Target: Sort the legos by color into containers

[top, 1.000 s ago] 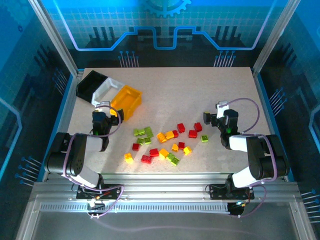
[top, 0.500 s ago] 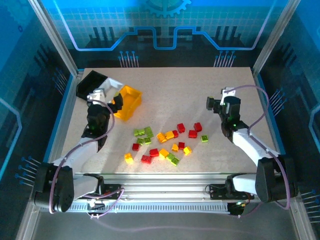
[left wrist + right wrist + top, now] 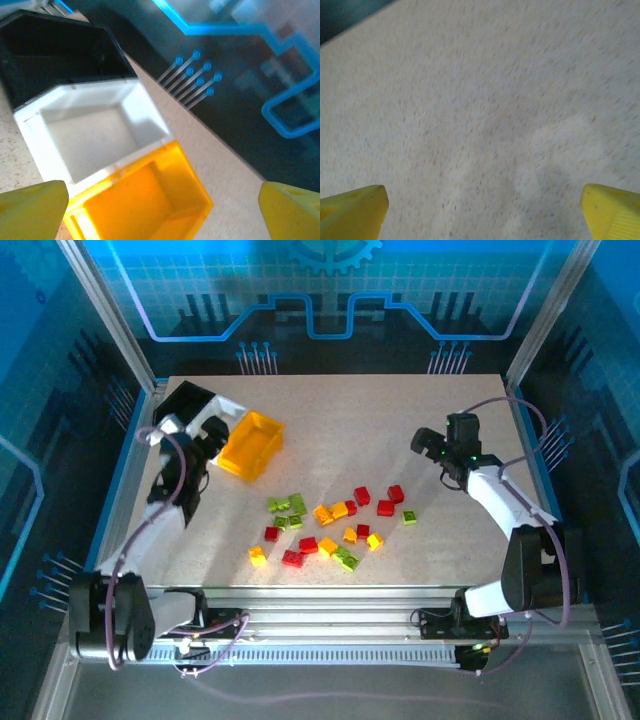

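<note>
You have three containers touching side by side at the far left of the table. The legos lie scattered mid-table, nearer you, well apart from them.

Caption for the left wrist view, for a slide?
Open left gripper over black bin, white bin and orange bin in a row.

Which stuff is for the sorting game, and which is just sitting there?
For the job: small red, yellow-orange and lime-green plastic lego bricks; black plastic bin; white plastic bin; yellow-orange plastic bin.
Just there: speckled tabletop; blue patterned back wall.
</note>
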`<action>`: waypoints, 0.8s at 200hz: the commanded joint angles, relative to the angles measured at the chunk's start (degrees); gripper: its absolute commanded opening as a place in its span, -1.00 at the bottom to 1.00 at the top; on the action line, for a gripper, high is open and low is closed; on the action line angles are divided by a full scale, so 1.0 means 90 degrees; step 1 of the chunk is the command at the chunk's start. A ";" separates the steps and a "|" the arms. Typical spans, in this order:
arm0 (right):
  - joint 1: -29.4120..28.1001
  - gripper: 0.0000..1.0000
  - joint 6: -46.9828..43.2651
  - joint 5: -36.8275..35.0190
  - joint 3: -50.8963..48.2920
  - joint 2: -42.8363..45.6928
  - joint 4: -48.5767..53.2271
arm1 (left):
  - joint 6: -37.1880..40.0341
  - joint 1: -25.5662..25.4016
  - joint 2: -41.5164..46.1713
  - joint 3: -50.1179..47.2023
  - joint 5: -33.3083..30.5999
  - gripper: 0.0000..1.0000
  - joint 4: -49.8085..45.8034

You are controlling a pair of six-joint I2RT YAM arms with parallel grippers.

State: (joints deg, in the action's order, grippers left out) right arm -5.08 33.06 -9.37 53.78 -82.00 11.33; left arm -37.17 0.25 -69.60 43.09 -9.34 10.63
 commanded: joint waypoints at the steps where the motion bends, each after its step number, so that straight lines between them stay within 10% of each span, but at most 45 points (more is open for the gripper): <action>1: -0.0256 1.00 0.0038 0.0416 0.0227 -0.0164 0.0440 | 0.1207 -0.0311 -0.0921 0.1703 0.0726 0.97 -0.2380; 121: -0.0653 1.00 -0.0040 0.0400 0.0474 -0.0296 0.0773 | 0.2519 -0.1959 -0.4476 0.4629 -0.1520 0.70 -0.4570; 160: -0.0656 1.00 -0.0002 0.0292 0.0546 -0.0177 0.0955 | 0.2216 -0.2065 -0.4915 0.4833 -0.0951 0.57 -0.4573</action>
State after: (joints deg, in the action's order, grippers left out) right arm -10.44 33.01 -6.37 56.90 -84.93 17.30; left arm -16.16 -17.21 -111.77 84.12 -19.73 -28.45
